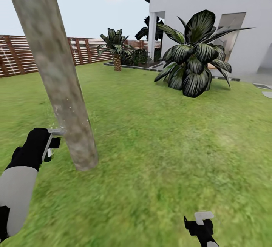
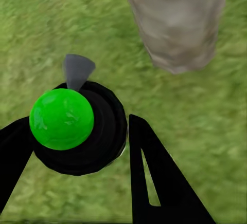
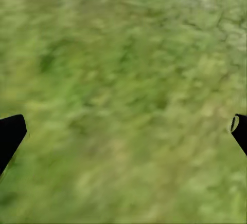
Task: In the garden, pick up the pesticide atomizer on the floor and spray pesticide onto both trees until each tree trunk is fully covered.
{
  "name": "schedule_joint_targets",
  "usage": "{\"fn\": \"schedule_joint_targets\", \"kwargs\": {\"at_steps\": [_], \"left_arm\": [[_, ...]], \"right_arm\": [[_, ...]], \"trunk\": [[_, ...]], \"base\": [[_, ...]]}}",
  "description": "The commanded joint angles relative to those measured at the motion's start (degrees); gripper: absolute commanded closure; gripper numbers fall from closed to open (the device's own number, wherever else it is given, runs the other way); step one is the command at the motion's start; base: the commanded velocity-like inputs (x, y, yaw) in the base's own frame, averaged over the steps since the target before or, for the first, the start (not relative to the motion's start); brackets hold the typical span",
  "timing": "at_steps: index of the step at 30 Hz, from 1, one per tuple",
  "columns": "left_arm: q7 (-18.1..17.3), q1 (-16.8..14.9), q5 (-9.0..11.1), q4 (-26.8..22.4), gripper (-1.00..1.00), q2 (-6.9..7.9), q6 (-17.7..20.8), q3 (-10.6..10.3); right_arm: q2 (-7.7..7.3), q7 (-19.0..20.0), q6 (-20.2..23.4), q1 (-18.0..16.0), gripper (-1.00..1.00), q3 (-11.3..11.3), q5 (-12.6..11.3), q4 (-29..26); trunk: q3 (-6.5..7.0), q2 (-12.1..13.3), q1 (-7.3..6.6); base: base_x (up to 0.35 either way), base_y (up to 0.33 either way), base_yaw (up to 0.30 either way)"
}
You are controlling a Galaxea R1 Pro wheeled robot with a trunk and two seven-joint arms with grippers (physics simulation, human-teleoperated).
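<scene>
Grey-tan trunk [image 1: 56,73]: leaning column rising from the lawn [image 1: 158,141] at left of the head view, mottled with greenish patches; base also seen in the left wrist view [image 2: 177,23].
Atomizer [image 2: 77,126]: held between the left fingers in the left wrist view, black rounded body with a bright green ball on top and a grey nozzle tip aimed toward the trunk side (not whitish with a red spot here).
Left gripper [image 1: 53,141]: closed around the atomizer, parked just beside the lower trunk, looks close to touching it.
Right gripper [image 1: 203,218]: low at the bottom edge of the head view, fingers [image 3: 10,134] spread wide over bare grass, holding nothing.
Step in hand: judged as spraying this trunk.
Doing it well: keep the nozzle facing the bark, sweep up and down and round the column (far side likely missed otherwise), back off slightly to avoid bumping.
Elsewhere: broad-leafed shrub [image 1: 196,54], fence [image 1: 45,52] and white house [image 1: 211,9] well apart.
</scene>
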Motion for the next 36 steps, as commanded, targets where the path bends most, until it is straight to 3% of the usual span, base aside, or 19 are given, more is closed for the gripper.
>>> {"fn": "schedule_joint_targets", "kwargs": {"at_steps": [1,4,6,10,18,21,23,28,31,36], "left_arm": [[-0.26,0.78,-0.39,-0.06,1.0,-0.02,0.18,0.05],[-0.26,2.19,-0.02,-0.04,1.0,-0.13,0.17,0.05],[-0.15,2.44,-0.42,-0.06,1.0,-2.38,0.1,0.01],[-0.09,2.49,-0.62,-0.08,1.0,-3.92,0.09,-0.04],[-0.17,3.41,-0.59,-0.11,1.0,-2.93,0.08,0.55],[-0.09,5.43,-0.56,-0.08,1.0,-1.59,0.08,0.57],[-0.08,6.55,-0.55,-0.08,1.0,-1.53,0.04,0.51],[-0.12,7.05,-0.52,-0.06,1.0,-1.98,-0.5,0.31],[-0.25,9.46,0.04,1.5,1.0,-2.5,-1.1,0.23],[-0.07,11.44,-0.11,5.22,1.0,-3.87,-7.72,0.47]], "right_arm": [[-0.01,-0.36,-0.1,-0.03,-1.0,0.48,-0.06,0.05],[-0.01,-0.36,-0.1,-0.03,-1.0,0.49,-0.06,0.03],[-0.01,-0.36,-0.1,-0.03,-1.0,0.48,-0.06,0.01],[-0.01,-0.34,-0.1,-0.03,-1.0,0.48,-0.06,0.01],[-0.01,-0.34,-0.1,-0.03,-1.0,0.48,-0.06,0.03],[-0.01,-0.36,-0.1,-0.03,-1.0,0.48,-0.06,0.0],[-0.01,-0.36,-0.1,-0.03,-1.0,0.48,-0.06,0.0],[0.03,-0.36,-0.1,-0.03,-1.0,0.5,-0.06,0.07],[0.06,-0.36,-0.1,-0.03,-1.0,0.53,-0.06,0.08],[0.08,-0.36,-0.1,-0.03,-1.0,0.51,-0.06,0.04]], "trunk": [[-0.05,-0.02,0.02],[-0.05,-0.02,0.02],[-0.05,-0.02,0.02],[-0.05,-0.02,0.02],[-0.05,-0.02,0.02],[-0.05,-0.02,0.02],[-0.05,-0.02,0.02],[-0.05,-0.02,0.02],[-0.05,-0.02,0.02],[-0.05,-0.02,0.02]], "base": [[0.337,0.066,0.276],[0.331,0.02,0.201],[0.302,-0.076,0.027],[0.212,-0.183,0.005],[-0.087,-0.257,0.0],[-0.184,-0.245,0.0],[-0.147,-0.247,0.0],[-0.028,-0.131,0.05],[-0.001,-0.009,0.242],[0.027,-0.012,0.269]]}}
